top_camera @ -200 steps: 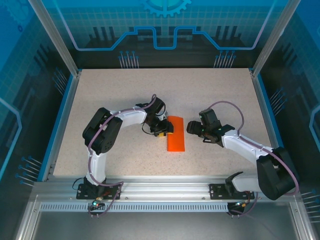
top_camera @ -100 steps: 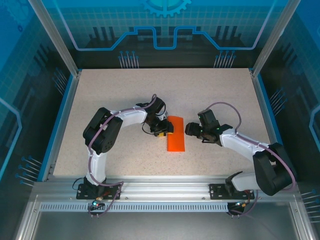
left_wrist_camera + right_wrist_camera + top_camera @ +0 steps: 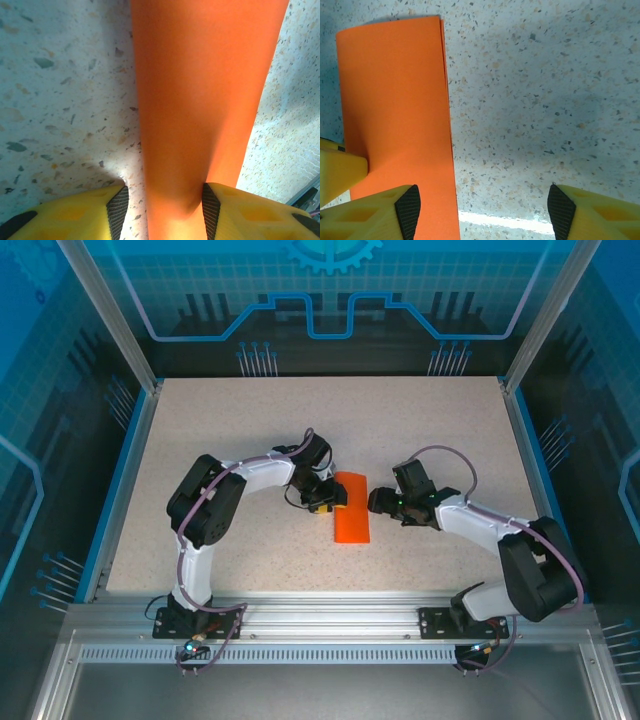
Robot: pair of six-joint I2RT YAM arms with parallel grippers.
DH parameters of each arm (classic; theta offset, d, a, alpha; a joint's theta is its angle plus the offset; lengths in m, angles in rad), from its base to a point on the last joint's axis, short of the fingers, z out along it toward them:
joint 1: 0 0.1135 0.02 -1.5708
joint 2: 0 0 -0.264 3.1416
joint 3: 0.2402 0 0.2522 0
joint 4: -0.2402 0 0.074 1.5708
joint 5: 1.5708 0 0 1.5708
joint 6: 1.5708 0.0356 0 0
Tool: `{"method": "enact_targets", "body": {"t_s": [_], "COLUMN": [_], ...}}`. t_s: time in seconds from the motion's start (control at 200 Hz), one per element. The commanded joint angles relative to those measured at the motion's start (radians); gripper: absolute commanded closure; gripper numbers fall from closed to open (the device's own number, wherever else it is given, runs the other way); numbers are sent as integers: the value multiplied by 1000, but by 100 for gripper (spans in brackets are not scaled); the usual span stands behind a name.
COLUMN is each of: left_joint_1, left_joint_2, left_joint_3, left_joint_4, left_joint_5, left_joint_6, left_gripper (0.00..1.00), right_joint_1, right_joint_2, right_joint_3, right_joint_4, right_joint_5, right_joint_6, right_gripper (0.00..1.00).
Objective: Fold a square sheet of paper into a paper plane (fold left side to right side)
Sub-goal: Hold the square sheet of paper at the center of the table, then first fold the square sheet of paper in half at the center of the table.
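While two arms are bolted at the near edge of the speckled table (image 3: 420, 430), one on each side, they bend inward toward the table's middle, where the one square sheet of paper (image 3: 352, 512) lies flat. It is plain bright orange, folded into a long strip running near to far; the right wrist view shows two layers' edges (image 3: 395, 100) lining up along its right side.

The left pincer (image 3: 325, 498) sits at the strip's left edge, partway along. From its wrist, the jaws (image 3: 162, 205) stand partly released astride the paper (image 3: 200, 90), one pad touching it and the other apart from it.

The right pincer (image 3: 378, 500) is just right of the strip, its jaws (image 3: 482, 205) spread wide and empty, one fingertip at the paper's right edge.
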Motion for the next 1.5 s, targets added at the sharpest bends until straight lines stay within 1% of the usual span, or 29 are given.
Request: {"method": "enact_targets", "body": {"t_s": [0.0,0.105,0.31,0.405,0.46,0.68,1.2,1.336,1.491], "left_joint_1": [-35,-36,-37,-37,-38,-38,-38,-38,-30], "left_joint_2": [93,93,91,91,91,93,89,49,-43], "left_joint_3": [-24,-24,-24,-24,-24,-23,-21,-27,-30], "left_joint_4": [-14,-15,-16,-18,-18,-17,-23,-34,-45], "left_joint_5": [-59,-61,-62,-64,-63,-64,-66,-97,-126], "left_joint_6": [30,30,29,30,30,30,30,33,40], "left_gripper": [52,52,52,52,52,52,52,49,44], "right_joint_1": [9,14,32,40,45,55,62,61,61], "right_joint_2": [24,49,116,145,161,223,297,303,310], "right_joint_3": [39,50,84,98,107,136,165,165,170], "right_joint_4": [19,37,49,49,44,20,-51,-76,-95], "right_joint_5": [-30,-70,-112,-122,-124,-137,-126,-115,-113], "right_joint_6": [-10,-9,-5,-4,-3,-1,9,8,4], "right_gripper": [33,43,67,74,76,79,79,79,79]}}
